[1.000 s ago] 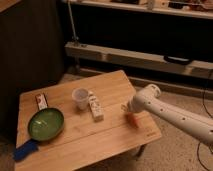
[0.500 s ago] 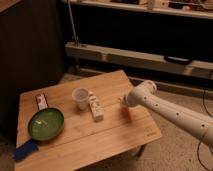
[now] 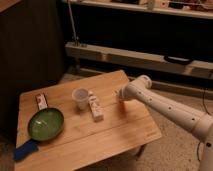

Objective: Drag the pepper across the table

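Observation:
The pepper (image 3: 121,102) shows as a small orange sliver over the light wooden table (image 3: 115,135), right of centre, mostly hidden under the arm's end. My gripper (image 3: 120,97) holds it, at the end of the white arm (image 3: 165,107) that reaches in from the right. The gripper is a little to the right of the white carton (image 3: 95,106).
A white cup (image 3: 80,98) stands next to the carton. A green bowl (image 3: 46,123) sits at the left, a blue object (image 3: 25,149) at the front left corner, and a small red-and-white packet (image 3: 41,101) at the back left. A metal shelf rail runs behind the table.
The gripper has moved left from near the table's right edge toward the centre, and the orange pepper has moved with it.

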You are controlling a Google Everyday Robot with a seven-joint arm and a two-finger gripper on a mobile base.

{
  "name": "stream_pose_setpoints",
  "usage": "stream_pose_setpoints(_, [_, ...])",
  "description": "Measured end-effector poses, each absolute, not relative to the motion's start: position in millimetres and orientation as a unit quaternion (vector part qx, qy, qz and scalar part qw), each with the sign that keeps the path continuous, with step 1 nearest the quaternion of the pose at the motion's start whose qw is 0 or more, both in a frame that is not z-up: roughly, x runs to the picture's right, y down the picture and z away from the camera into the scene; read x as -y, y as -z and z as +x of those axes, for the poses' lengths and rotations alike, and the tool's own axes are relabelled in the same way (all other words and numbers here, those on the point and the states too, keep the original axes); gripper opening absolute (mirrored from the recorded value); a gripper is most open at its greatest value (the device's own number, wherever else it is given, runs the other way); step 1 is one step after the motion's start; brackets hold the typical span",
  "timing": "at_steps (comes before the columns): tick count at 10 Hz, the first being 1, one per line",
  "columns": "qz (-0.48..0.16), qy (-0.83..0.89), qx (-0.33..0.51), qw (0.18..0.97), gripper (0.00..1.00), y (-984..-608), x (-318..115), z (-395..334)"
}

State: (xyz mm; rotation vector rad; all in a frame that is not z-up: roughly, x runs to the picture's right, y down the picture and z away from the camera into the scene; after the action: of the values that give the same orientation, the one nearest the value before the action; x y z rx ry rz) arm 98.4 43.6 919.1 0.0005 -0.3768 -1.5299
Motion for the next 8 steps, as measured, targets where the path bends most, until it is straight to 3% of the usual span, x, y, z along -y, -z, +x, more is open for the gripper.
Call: stream_pose_setpoints(8, [0.010, 0.676, 0.170, 0.717, 0.04, -956.3, -5.0, 87.6])
